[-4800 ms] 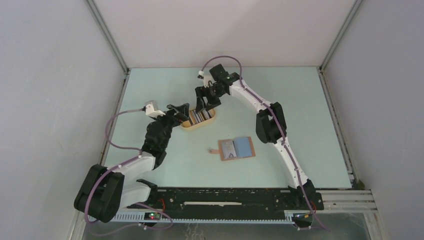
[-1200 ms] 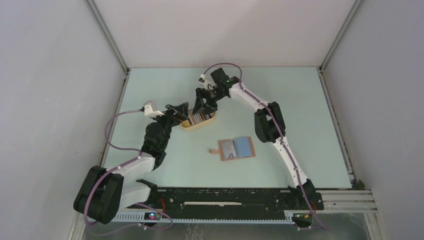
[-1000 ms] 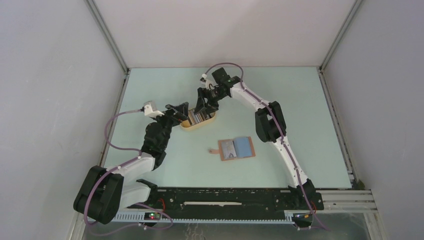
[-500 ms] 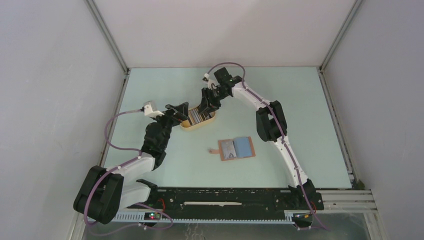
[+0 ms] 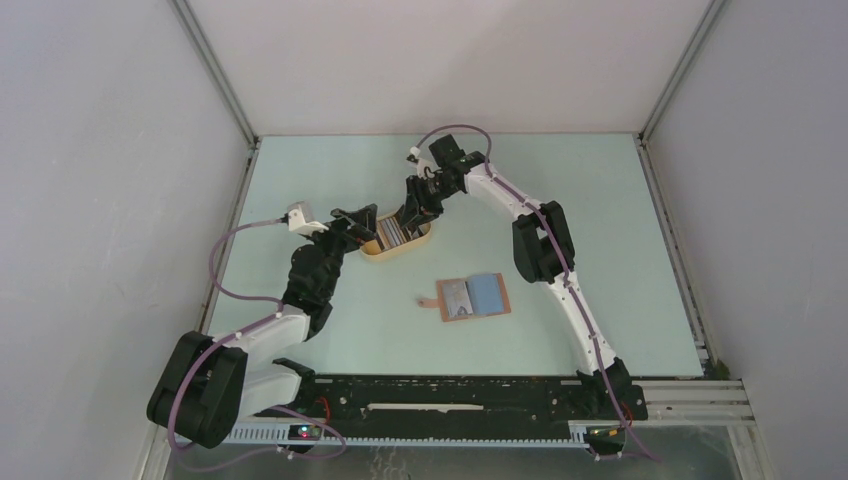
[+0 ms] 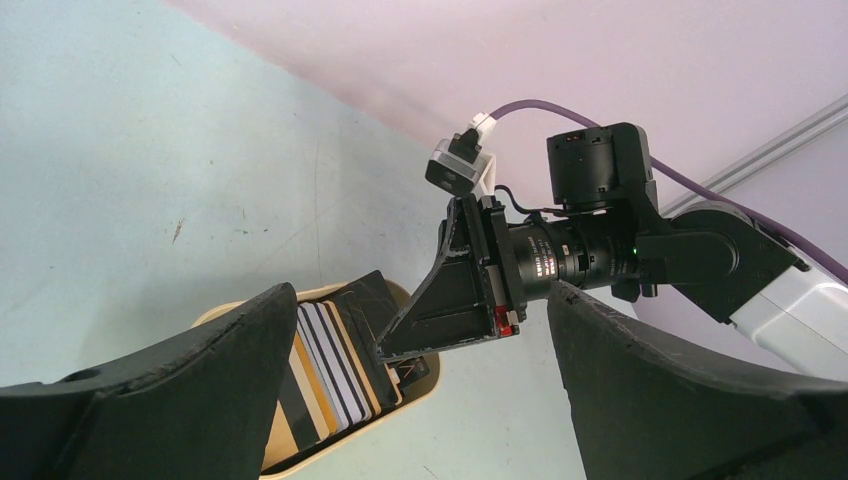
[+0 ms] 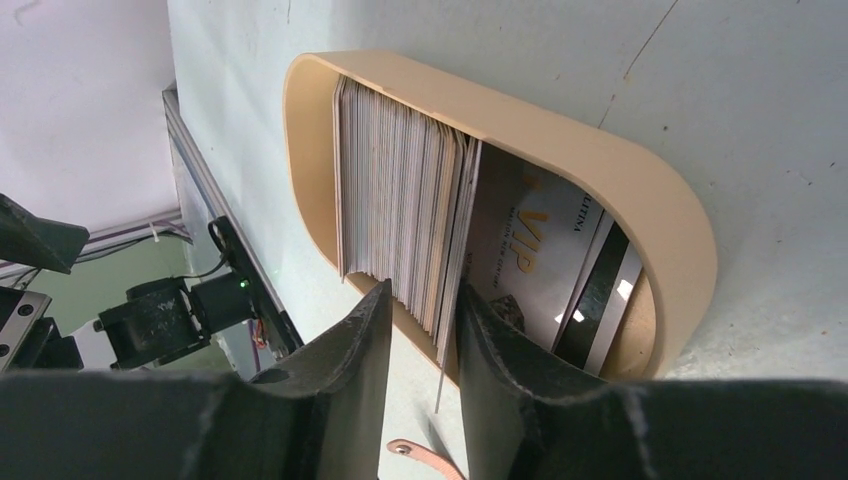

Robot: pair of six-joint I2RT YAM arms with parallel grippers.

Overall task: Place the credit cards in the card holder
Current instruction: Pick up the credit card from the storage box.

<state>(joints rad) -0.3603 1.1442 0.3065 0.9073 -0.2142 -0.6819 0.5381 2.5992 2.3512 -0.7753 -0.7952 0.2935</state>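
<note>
**A:** How far along is this going?

**B:** By my judgement it is only getting started. The cards (image 7: 395, 190) are standing on edge, packed into the oval tray (image 7: 600, 165) toward the far middle of the table (image 5: 600, 250). The card holder (image 5: 472, 297) is lying open and flat nearer the arms, well apart from the tray. I cannot tell whether its pockets are holding a card yet.

**A:** What are the pincers doing?

**B:** The right gripper (image 7: 422, 305) is straddling the edges of a few cards at the end of the pack. Its jaws are standing narrow, and I cannot tell whether they are pinching. The left gripper (image 6: 420, 300) is gaping wide by the tray's other end and gripping nothing.

**A:** Which way is the holder pointing?

**B:** Its long axis is running across the table, slightly skewed. Its snap tab (image 5: 428, 301) is pointing toward the left arm's side. Lifting the cards out, carrying them over and sliding them in is all waiting to be done.
</note>
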